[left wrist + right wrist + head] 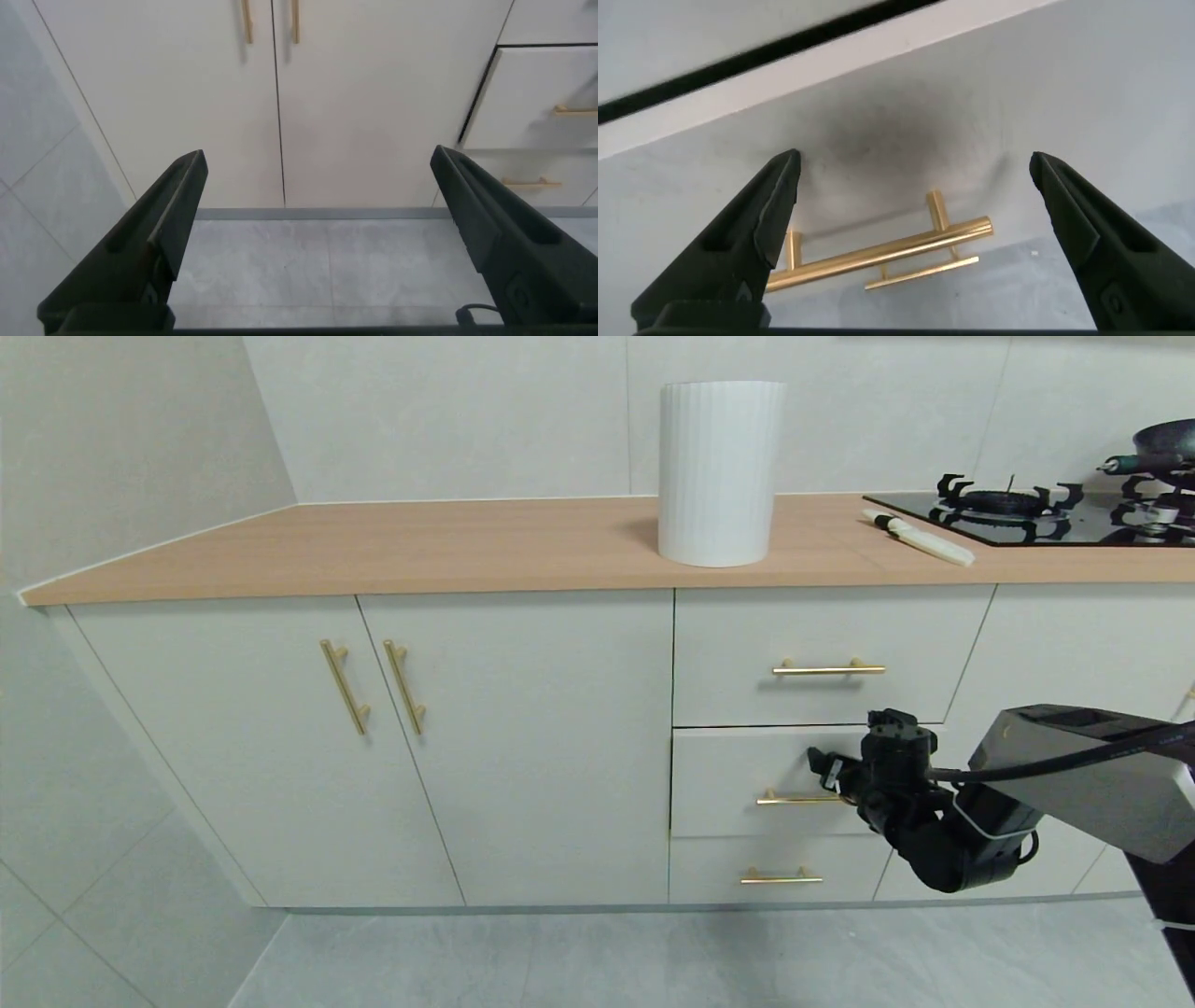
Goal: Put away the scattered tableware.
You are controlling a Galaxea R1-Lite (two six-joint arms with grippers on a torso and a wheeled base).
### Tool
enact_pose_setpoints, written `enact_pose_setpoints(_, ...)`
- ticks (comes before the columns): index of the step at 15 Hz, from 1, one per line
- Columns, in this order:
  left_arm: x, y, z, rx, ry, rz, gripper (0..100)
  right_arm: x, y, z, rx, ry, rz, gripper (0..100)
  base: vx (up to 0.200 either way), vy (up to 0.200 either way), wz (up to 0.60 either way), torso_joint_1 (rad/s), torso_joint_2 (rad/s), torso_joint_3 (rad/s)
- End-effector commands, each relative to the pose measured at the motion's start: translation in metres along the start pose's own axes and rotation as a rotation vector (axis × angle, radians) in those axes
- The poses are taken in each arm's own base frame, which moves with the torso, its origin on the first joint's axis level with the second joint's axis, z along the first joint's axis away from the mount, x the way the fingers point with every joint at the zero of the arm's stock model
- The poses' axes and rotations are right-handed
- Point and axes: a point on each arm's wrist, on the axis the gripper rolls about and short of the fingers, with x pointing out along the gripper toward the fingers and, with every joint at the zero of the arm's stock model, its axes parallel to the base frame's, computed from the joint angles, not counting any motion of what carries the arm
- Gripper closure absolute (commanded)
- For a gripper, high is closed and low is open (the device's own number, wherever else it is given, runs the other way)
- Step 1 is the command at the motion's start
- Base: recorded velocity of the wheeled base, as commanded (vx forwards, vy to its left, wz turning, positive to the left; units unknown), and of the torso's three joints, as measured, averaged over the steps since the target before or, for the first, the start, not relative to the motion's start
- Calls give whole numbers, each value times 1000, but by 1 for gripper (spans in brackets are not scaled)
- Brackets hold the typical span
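Note:
A cream-coloured knife (920,537) lies on the wooden countertop (467,546), beside the hob. A tall white ribbed container (717,471) stands on the counter's middle. My right gripper (834,773) is low down at the middle drawer (728,784), right at its gold handle (794,798). In the right wrist view this gripper (912,168) is open, with the handle (887,250) lying between its fingers and untouched by them. The drawer shows a dark gap along its top and left side. My left gripper (318,159) is open and holds nothing, above the floor before the cabinet doors (280,93).
A black gas hob (1036,513) with a pan (1162,443) occupies the counter's right end. Two cabinet doors with gold handles (373,686) are on the left. Drawers sit above (829,668) and below (781,876) the middle one. Grey tiled floor (597,961) lies in front.

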Motion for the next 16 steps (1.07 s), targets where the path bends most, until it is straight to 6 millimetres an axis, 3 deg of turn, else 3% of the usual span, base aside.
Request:
enact_pose_setpoints(1,0,0,0,0,0,0,0,6,-4,2,16,-18,-16,0,0,0,0,0,0,0)
enact_pose_setpoints(6,0,0,0,0,0,0,0,21,-11,7,43,-60,-48,0,0,0,0,0,0,0)
enact_pose_setpoints(12,0,0,0,0,0,0,0,24,-10,9,57,-79,-55,0,0,0,0,0,0,0)
enact_pose_setpoints(14,0,0,0,0,0,0,0,19,-12,9,52,-68,-64,0,0,0,0,0,0,0)
enact_pose_setpoints(16,0,0,0,0,0,0,0,-1,-12,17,43,-49,-62,0,0,0,0,0,0,0)
